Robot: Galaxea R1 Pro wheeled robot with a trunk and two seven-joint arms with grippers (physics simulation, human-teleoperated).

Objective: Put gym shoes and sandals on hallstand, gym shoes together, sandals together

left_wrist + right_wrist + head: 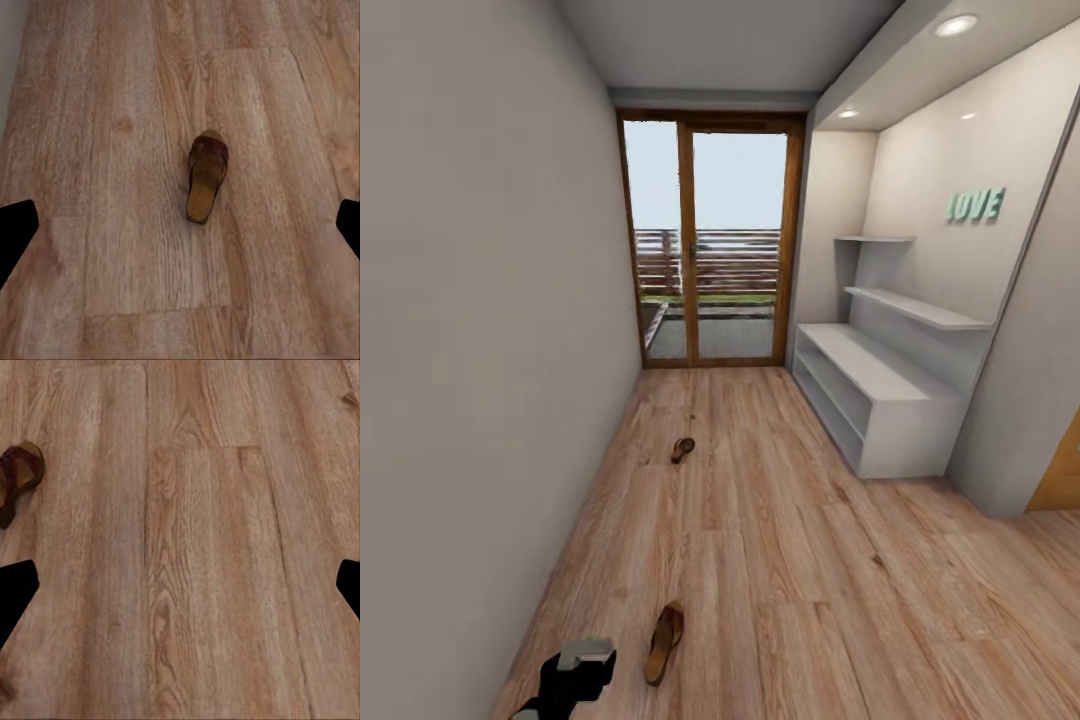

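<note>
The sandals (663, 642) (682, 449) lay far apart on the wide wood floor (780, 560), brown with tan insides. The left claw (180, 225) hung open above one; the right claw (180, 585) was open too.

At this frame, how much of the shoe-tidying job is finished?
Nothing looks done: the hallstand shows no shoes on the shelves in view. Both sandals lie on the corridor floor, the near sandal by the left gripper, the far sandal toward the glass door. Nothing is gripped; both grippers are open. All placing remains.
</note>
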